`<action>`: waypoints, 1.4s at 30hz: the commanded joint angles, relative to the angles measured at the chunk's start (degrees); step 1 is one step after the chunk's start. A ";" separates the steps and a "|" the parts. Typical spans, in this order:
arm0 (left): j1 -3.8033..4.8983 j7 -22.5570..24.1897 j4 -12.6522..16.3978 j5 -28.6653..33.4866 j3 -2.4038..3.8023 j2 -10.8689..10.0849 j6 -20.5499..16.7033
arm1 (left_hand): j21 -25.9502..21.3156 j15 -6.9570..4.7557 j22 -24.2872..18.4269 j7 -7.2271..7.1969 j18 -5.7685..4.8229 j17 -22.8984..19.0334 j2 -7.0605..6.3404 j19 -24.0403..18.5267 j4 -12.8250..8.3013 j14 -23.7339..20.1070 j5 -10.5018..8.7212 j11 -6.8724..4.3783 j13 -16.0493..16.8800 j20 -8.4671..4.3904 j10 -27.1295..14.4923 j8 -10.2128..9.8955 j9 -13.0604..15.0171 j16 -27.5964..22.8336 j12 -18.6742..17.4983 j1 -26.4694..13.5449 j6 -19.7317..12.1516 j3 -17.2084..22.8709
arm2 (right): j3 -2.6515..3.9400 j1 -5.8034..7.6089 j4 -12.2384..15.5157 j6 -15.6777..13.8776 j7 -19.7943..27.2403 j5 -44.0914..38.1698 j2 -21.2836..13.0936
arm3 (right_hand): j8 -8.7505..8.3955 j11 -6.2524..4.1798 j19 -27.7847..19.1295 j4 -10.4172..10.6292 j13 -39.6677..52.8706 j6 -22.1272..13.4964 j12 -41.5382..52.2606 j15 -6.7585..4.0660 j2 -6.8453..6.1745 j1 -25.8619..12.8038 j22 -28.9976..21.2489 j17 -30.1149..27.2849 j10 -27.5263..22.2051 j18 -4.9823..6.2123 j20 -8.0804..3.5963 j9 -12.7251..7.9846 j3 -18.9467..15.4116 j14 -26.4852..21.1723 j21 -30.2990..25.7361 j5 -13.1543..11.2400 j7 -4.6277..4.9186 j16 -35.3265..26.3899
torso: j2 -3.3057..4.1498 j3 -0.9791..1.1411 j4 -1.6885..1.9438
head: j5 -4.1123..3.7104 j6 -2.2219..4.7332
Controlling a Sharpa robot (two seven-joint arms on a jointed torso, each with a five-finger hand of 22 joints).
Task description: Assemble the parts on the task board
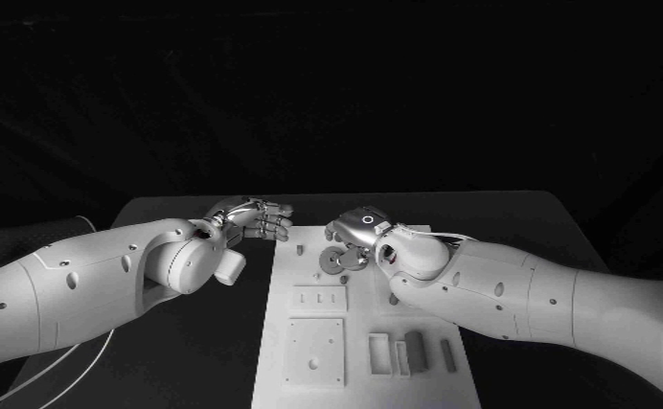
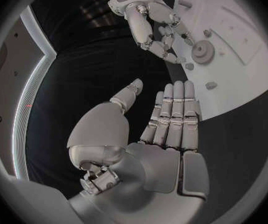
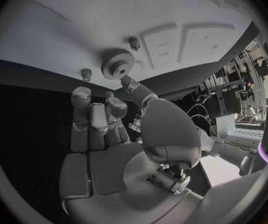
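Observation:
The white task board [image 1: 362,332] lies in the middle of the black table. A toothed gear [image 1: 336,260] sits on its far part, also seen as the gear [image 3: 118,63] and the gear [image 2: 203,50], with small pegs [image 3: 134,43] beside it. My right hand [image 1: 362,227] hovers over the board's far end, fingers apart and holding nothing; its fingertips [image 2: 171,57] reach close to the gear. My left hand [image 1: 256,219] is off the board's far left corner above the table, its fingers [image 2: 174,112] straight and empty.
Nearer on the board are two raised square plates [image 1: 315,350] and several upright block pieces [image 1: 400,352]. Bare black table [image 1: 207,352] lies to the board's left, under my left arm. The table's far edge [image 1: 346,196] runs just beyond both hands.

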 commanded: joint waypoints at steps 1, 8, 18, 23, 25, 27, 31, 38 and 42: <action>0.07 0.35 0.19 -0.17 0.07 0.06 0.19 | -0.31 -0.04 0.06 0.24 1.05 0.08 -0.27 0.33 0.10 0.36 -0.22 0.10 0.06 -0.14 0.37 -0.38 0.09 -0.29 -0.34 -0.41 0.15 -0.21 | 0.00 -0.09 0.10 2.51 0.33 1.38 0.21 | -0.01 0.14 0.22 0.21 -0.08 0.47 -0.39 0.06 -0.92 -0.79 0.75 -0.19 0.41 3.62 0.03 -0.18 -0.49 0.27 -0.14 -0.36 0.01 -0.33 | 0.01 -0.01 -0.01 | 0.06 -0.06; 0.07 0.42 0.38 -0.17 0.07 -0.07 0.40 | -0.32 -0.03 0.06 0.25 1.04 0.10 -0.31 0.32 0.10 0.36 -0.23 0.10 0.08 -0.13 0.37 -0.39 0.10 -0.31 -0.36 -0.44 0.15 -0.23 | -0.01 -0.45 -0.50 2.57 -1.04 0.61 0.87 | -1.60 0.83 -0.14 0.23 0.02 -2.13 -0.75 0.62 -3.19 -1.63 0.59 -1.70 -0.40 3.62 0.06 -1.09 -0.52 -1.00 -0.71 -1.23 0.78 -0.86 | 0.01 -0.02 -0.08 | 0.13 -0.12; 0.08 0.40 0.37 -0.17 0.07 -0.06 0.41 | -0.36 -0.02 0.07 0.25 1.03 0.13 -0.36 0.29 0.10 0.34 -0.24 0.11 0.10 -0.13 0.36 -0.41 0.11 -0.37 -0.40 -0.47 0.14 -0.25 | -0.02 -0.89 -1.12 3.24 -2.68 -0.36 1.54 | -2.55 1.73 -0.34 2.07 0.58 -4.06 -0.41 1.53 -6.52 -2.30 0.52 -2.90 -1.64 3.62 0.29 -1.71 1.09 -2.47 -1.27 -4.72 1.66 -1.17 | 0.01 -0.06 0.10 | 0.02 -0.31; 0.08 0.36 0.31 -0.17 0.07 -0.04 0.44 | -0.37 -0.02 0.07 0.25 1.03 0.15 -0.36 0.29 0.10 0.33 -0.24 0.11 0.11 -0.12 0.36 -0.42 0.12 -0.39 -0.42 -0.48 0.14 -0.25 | -0.02 -1.31 -1.78 3.01 -2.49 -0.44 1.76 | -2.36 1.71 -0.34 2.34 0.63 -3.83 -0.32 1.53 -6.68 -2.14 0.56 -2.94 -1.72 3.62 0.29 -1.65 1.49 -2.56 -1.30 -4.81 1.63 -1.16 | 0.01 -0.07 0.13 | 0.07 -0.40; 0.08 0.32 0.29 -0.17 0.07 -0.02 0.43 | -0.37 -0.02 0.07 0.25 1.03 0.15 -0.36 0.29 0.11 0.33 -0.24 0.11 0.12 -0.12 0.36 -0.43 0.12 -0.40 -0.42 -0.48 0.14 -0.25 | -0.02 -1.73 -2.11 2.65 -2.32 -0.72 1.94 | -2.00 1.59 -0.35 2.32 0.67 -3.28 -0.26 1.44 -6.43 -1.95 0.62 -2.88 -1.75 3.62 0.28 -1.50 1.66 -2.55 -1.28 -4.64 1.51 -1.12 | 0.03 -0.07 0.11 | 0.11 -0.47; 0.08 0.23 0.21 -0.17 0.07 0.07 0.54 | -0.38 -0.02 0.07 0.25 1.03 0.16 -0.36 0.29 0.11 0.33 -0.24 0.11 0.12 -0.12 0.36 -0.43 0.12 -0.41 -0.43 -0.48 0.13 -0.25 | -0.03 -1.98 -2.37 2.46 -2.33 -0.79 2.11 | -1.76 1.48 -0.36 2.18 0.69 -2.94 -0.21 1.34 -6.23 -1.81 0.68 -2.79 -1.75 3.62 0.27 -1.40 1.71 -2.49 -1.25 -4.32 1.39 -1.09 | 0.04 -0.05 0.11 | 0.26 -0.55; 0.08 0.13 0.16 -0.18 0.07 0.07 0.62 | -0.39 -0.01 0.07 0.26 1.03 0.17 -0.34 0.28 0.12 0.33 -0.24 0.12 0.13 -0.12 0.35 -0.44 0.12 -0.43 -0.44 -0.49 0.13 -0.25 | -0.03 -2.05 -2.57 1.88 -2.49 -0.81 2.05 | -1.58 1.37 -0.33 1.93 0.71 -2.74 -0.17 1.23 -5.81 -1.59 0.76 -2.60 -1.73 3.62 0.25 -1.32 1.74 -2.33 -1.21 -3.97 1.29 -1.04 | 0.01 -0.02 0.11 | 0.34 -0.67; 0.08 0.02 0.16 -0.18 0.07 0.02 0.67 | -0.41 0.00 0.08 0.26 1.02 0.19 -0.32 0.27 0.16 0.32 -0.24 0.13 0.15 -0.11 0.34 -0.45 0.13 -0.46 -0.47 -0.54 0.12 -0.25 | -0.02 -2.05 -3.04 1.57 -2.47 -0.69 1.94 | -1.20 1.20 -0.18 1.53 0.70 -2.24 -0.07 1.08 -4.84 -1.46 0.86 -2.24 -1.51 3.62 0.21 -1.16 1.67 -1.93 -1.08 -3.63 1.11 -0.93 | 0.00 -0.04 0.03 | 0.42 -0.68; 0.08 0.00 0.17 -0.18 0.07 0.02 0.65 | -0.42 0.00 0.08 0.27 1.02 0.21 -0.31 0.27 0.19 0.31 -0.24 0.13 0.16 -0.10 0.34 -0.46 0.14 -0.48 -0.49 -0.58 0.12 -0.26 | -0.02 -2.05 -3.03 1.32 -2.38 -0.46 1.99 | -0.91 1.08 -0.11 1.26 0.67 -1.81 -0.06 0.97 -4.20 -1.41 0.90 -2.05 -1.37 3.62 0.19 -1.04 1.61 -1.69 -1.03 -3.50 0.98 -0.89 | 0.01 0.01 0.00 | 0.46 -0.68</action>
